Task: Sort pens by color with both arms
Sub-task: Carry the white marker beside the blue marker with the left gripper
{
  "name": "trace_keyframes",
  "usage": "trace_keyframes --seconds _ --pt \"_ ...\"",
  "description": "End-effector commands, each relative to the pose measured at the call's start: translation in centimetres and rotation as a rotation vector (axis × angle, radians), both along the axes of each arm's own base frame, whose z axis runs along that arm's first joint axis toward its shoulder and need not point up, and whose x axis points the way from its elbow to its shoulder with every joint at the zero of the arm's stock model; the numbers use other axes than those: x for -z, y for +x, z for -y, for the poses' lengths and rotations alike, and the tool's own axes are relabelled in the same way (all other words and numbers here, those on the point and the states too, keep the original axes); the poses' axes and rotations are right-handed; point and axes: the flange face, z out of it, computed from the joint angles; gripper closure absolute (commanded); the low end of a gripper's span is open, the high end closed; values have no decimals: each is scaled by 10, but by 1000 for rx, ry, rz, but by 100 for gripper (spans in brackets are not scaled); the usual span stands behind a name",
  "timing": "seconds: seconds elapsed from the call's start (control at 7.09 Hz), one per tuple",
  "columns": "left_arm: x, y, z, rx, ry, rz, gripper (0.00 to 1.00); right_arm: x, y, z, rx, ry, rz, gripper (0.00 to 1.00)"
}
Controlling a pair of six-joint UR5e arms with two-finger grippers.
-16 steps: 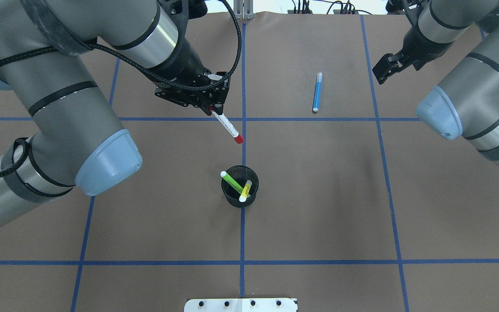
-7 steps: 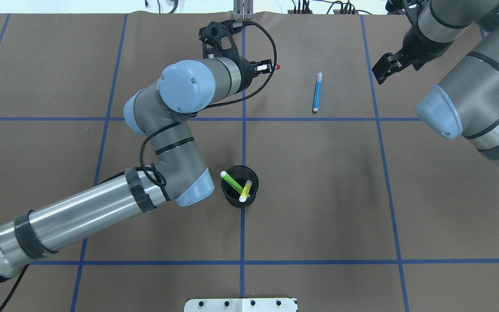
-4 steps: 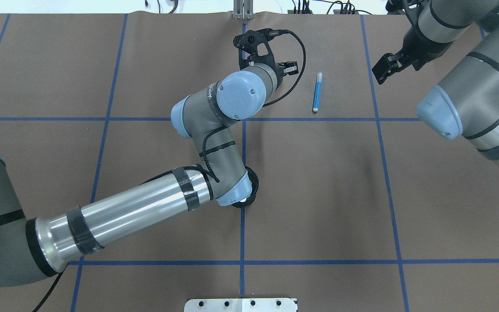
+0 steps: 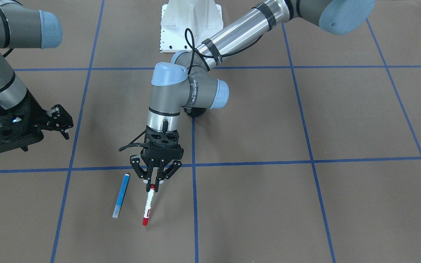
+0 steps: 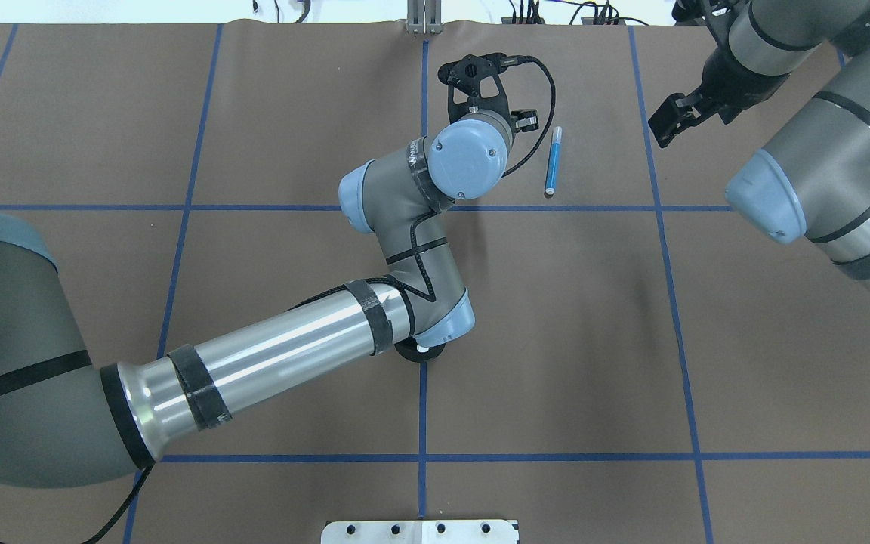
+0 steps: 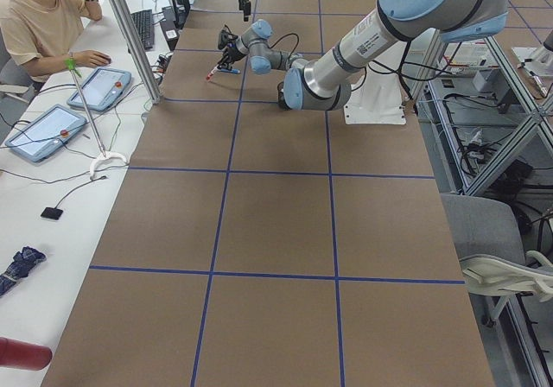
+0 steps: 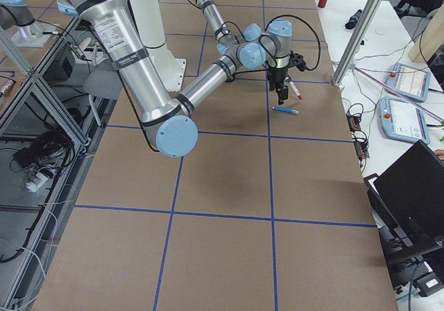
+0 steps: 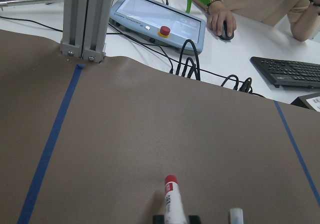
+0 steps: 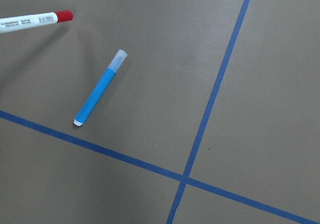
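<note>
Left gripper [image 4: 153, 185]: jaws pinching the red rear end of the red-capped pen [image 4: 147, 206], its cap pointing away from the robot.
Blue pen [image 4: 121, 195]: flat on the table [image 4: 305, 204], just beside the red-capped pen.
Right gripper [image 4: 64, 124]: jaws spread, well apart from both pens.

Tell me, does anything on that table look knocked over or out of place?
Nothing stands out. The blue pen lies flat on the table, and the left gripper holds the red-capped pen by its end, just beside it.
</note>
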Motion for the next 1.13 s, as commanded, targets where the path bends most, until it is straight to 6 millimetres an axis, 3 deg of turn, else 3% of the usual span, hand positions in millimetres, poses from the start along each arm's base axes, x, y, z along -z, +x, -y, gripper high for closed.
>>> trace_keyframes --seconds 0.0,0.56,0.99 --pt "11 5 3 -1 0 2 100 0 0 0 0 0 0 1" --pt "2 12 0 -10 -3 18 99 0 0 0 -1 1 -1 1" --pt "7 11 -1 -17 0 11 12 0 0 0 -1 2 -2 1"
